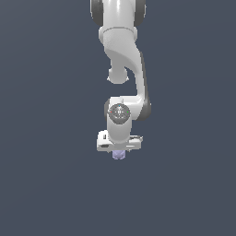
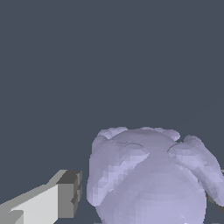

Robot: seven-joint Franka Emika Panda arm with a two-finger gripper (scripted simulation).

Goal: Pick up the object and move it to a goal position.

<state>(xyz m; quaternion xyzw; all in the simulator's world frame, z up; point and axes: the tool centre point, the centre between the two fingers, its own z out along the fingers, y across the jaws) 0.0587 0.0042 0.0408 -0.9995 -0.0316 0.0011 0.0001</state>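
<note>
The object [image 1: 119, 155] is a small pale lavender knobbly lump on the dark floor, directly under the white hand. In the wrist view it [image 2: 148, 175] fills the space between the fingers. My gripper [image 1: 119, 150] is lowered over it with a finger on each side. One finger pad [image 2: 70, 194] stands a small gap away from the lump. The other finger [image 2: 217, 199] shows only as a sliver at the picture's edge, mostly hidden behind the lump. The jaws stand open around the object.
The floor [image 1: 50, 184] is a plain dark blue-grey surface. The white arm [image 1: 122, 50] reaches down from the top of the exterior view.
</note>
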